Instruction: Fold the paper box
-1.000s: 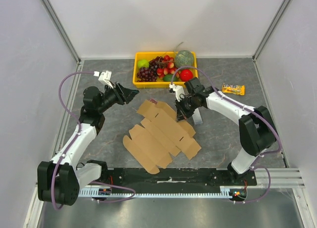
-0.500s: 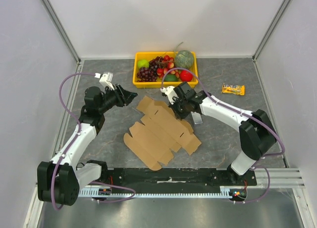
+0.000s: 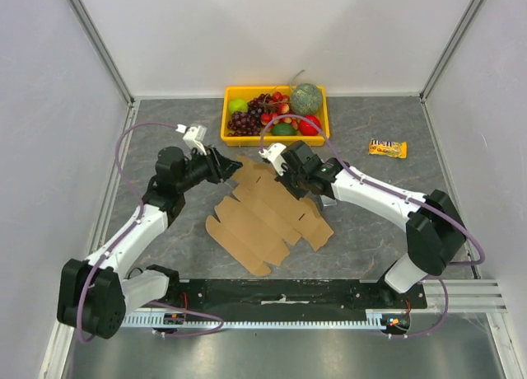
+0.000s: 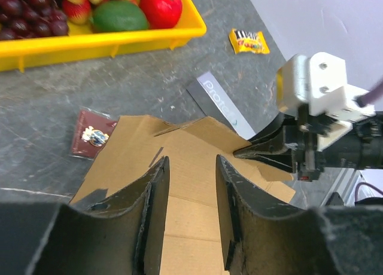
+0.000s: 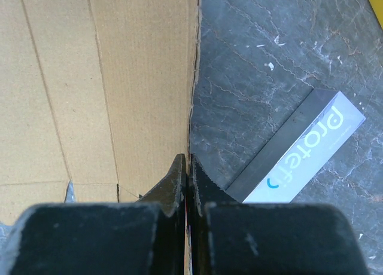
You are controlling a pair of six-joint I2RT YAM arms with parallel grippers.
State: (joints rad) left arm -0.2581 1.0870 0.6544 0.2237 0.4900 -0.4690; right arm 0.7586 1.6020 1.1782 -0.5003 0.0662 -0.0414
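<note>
**Container.** The yellow plastic tray (image 3: 239, 138) stands at the far middle of the grey marbled tabletop (image 3: 156, 140). It holds dark grapes (image 3: 244, 122), a green apple (image 3: 238, 105), small red-and-yellow apples, a red round fruit (image 3: 310, 125), a green avocado (image 4: 119, 15) and a netted green melon (image 3: 305, 96).

**Task item.** The paper box (image 3: 263, 226), a flat brown cardboard die-cut sheet with notched flaps, lies unfolded at the tabletop centre, on the near side of the tray. Its long axis runs diagonally from far-left to near-right.

**Hands.**
- Right hand (image 5: 188, 167): the fingers are pressed together on the sheet's far-right edge, which is lifted slightly at that point.
- Left hand (image 4: 190, 161): the fingers are partly apart with nothing between them, above the sheet's far-left portion.

**Surroundings.**
- A small grey-white carton printed "Protefi" (image 5: 299, 149) lies just beside the gripped edge.
- A small maroon packet (image 4: 93, 134) lies at the sheet's far-left edge.
- A yellow candy packet (image 3: 387, 148) lies well apart to the right.
</note>
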